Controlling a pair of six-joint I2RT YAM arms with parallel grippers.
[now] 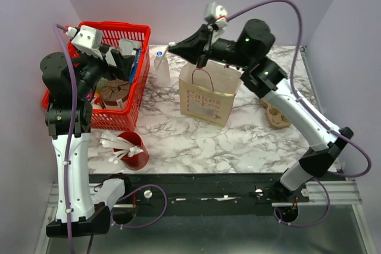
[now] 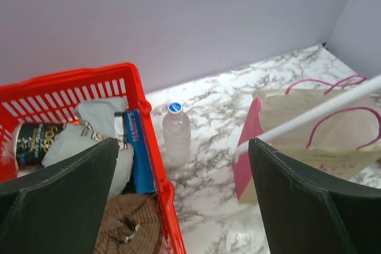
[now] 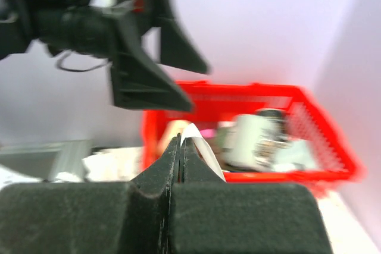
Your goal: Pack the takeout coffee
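The takeout coffee cup with its black lid does not show in any view. A tan paper bag [image 1: 208, 96] with pink handles stands open mid-table; it also shows in the left wrist view [image 2: 309, 129]. My right gripper [image 1: 172, 46] hovers above the bag's far left corner. In the right wrist view the right gripper [image 3: 181, 141] is shut on a thin white stick [image 3: 202, 147]; the stick crosses the left wrist view [image 2: 309, 114]. My left gripper [image 1: 119, 55] is open and empty above the red basket [image 1: 125, 27]; its fingers [image 2: 59, 200] frame the basket's right rim.
The basket [image 2: 140, 99] holds a round brown ridged piece [image 2: 128, 227], a blue box and white packets. A small water bottle [image 1: 161, 66] stands between basket and bag. A red cup of white sticks [image 1: 128, 150] stands near the front left. A brown pulp carrier [image 1: 277, 114] lies right of the bag.
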